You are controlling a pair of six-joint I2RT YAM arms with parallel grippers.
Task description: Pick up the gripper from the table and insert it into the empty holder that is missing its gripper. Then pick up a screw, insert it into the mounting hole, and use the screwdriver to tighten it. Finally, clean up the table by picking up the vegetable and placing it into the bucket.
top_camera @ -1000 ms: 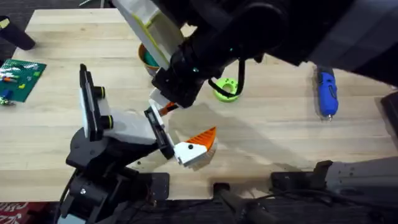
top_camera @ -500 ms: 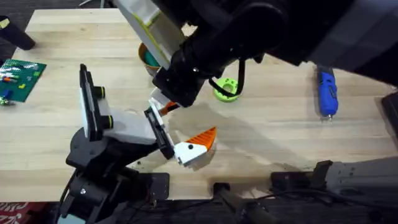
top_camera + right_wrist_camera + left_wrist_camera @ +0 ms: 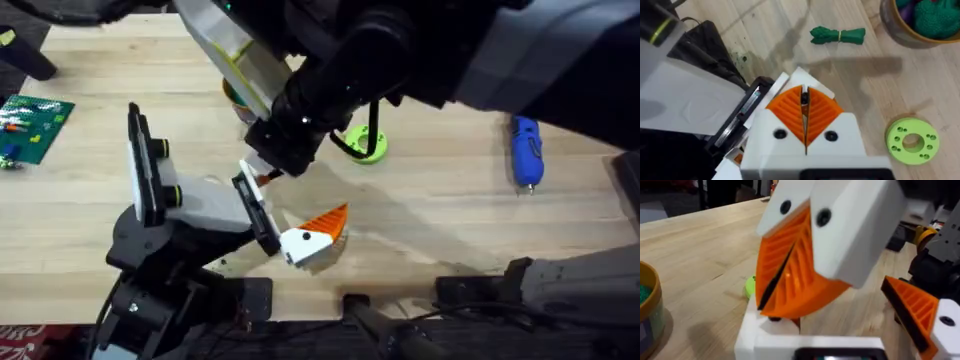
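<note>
Blue screwdriver (image 3: 526, 152), markings unreadable

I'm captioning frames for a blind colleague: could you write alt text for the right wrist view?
The right gripper, its orange ribbed pads closed together, sits at the holder. Beyond it on the wooden table lie a green vegetable, a lime-green ring dish and the bucket.

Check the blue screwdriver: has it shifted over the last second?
No. The screwdriver lies in the same spot near the right side of the table, at the same gap from the lime-green ring dish.
</note>
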